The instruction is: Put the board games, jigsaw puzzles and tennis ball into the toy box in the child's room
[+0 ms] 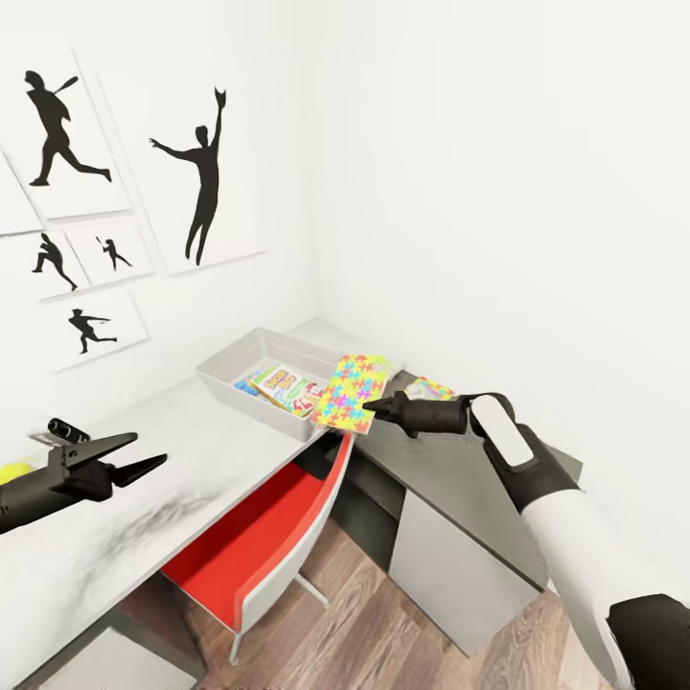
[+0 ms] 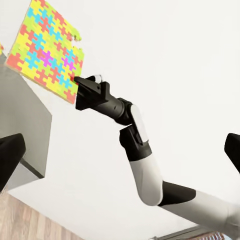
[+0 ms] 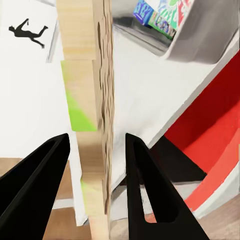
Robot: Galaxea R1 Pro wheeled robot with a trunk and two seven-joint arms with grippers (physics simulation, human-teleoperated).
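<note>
My right gripper [image 1: 369,407] is shut on the corner of a multicoloured jigsaw puzzle [image 1: 353,391] and holds it tilted in the air at the near right end of the toy box [image 1: 230,360]. The left wrist view shows that jigsaw puzzle [image 2: 47,47] at the right gripper's [image 2: 77,87] tip. In the right wrist view its wooden edge [image 3: 95,100] stands between the fingers. Board games [image 1: 286,387] lie flat inside the box. A second jigsaw puzzle [image 1: 428,388] lies on the lower dark section of the table. The tennis ball [image 1: 11,471] sits at the far left behind my open left gripper [image 1: 149,450].
A red chair [image 1: 278,517] is tucked under the pale table [image 1: 192,431], below the box. The lower cabinet section [image 1: 460,565] has a light grey door. Black sports silhouettes [image 1: 201,172] hang on the white wall. Wood-plank floor [image 1: 383,632] lies beneath.
</note>
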